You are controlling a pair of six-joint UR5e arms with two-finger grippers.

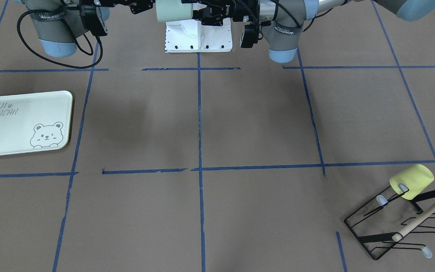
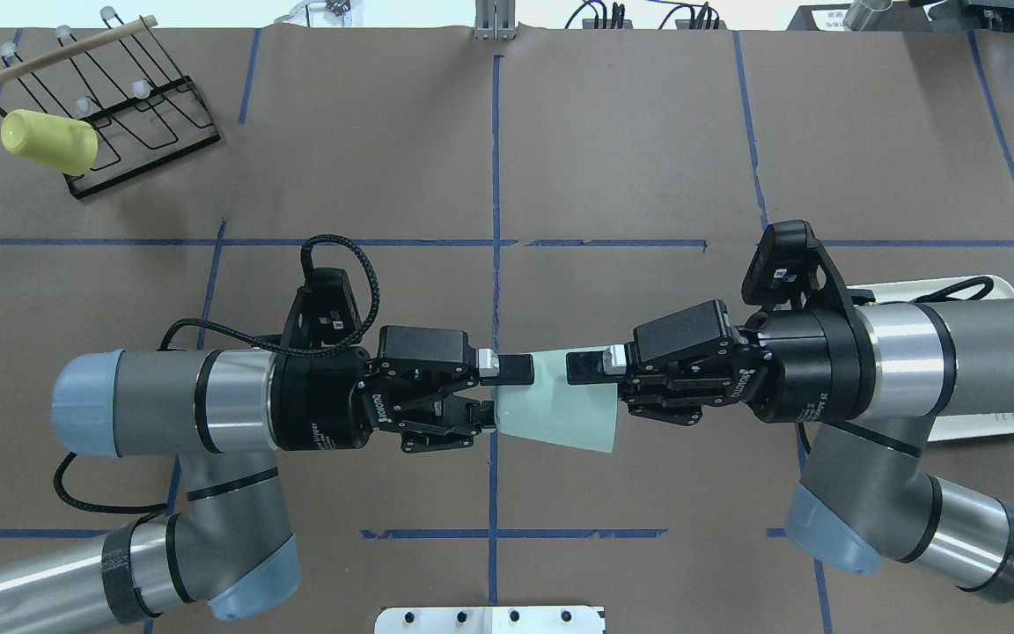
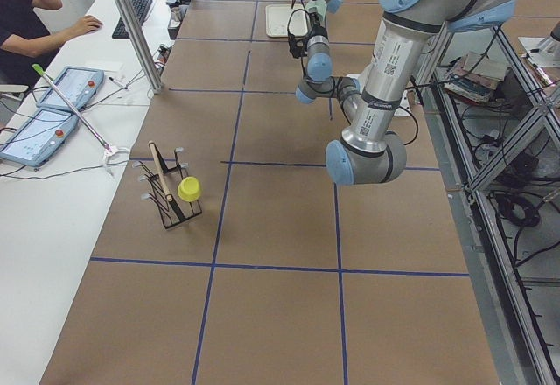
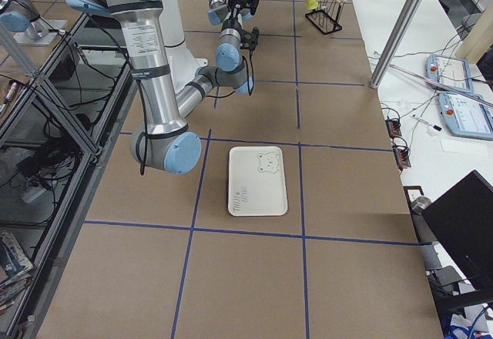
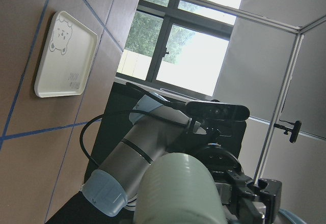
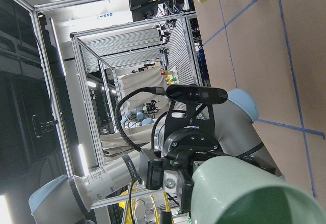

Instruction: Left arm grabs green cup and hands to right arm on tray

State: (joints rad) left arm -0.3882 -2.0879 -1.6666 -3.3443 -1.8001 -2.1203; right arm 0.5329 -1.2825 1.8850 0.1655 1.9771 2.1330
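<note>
Overhead — unlike wrist views — left claw (image 2: 503, 393) clamps green cup (image 2: 555, 416); right claw (image 2: 586, 392) meets it, grip unclear.

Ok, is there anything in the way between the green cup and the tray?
Yes, the right gripper. The green cup hangs between the left gripper and right gripper; the right gripper and arm lie between it and the tray.

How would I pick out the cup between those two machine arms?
Over the middle of the brown table, between the left arm's black pincer and the right arm's black pincer, a small mint-green tumbler hangs sideways in the air. The only other cup, a yellow tumbler, sits on a black wire rack.
</note>
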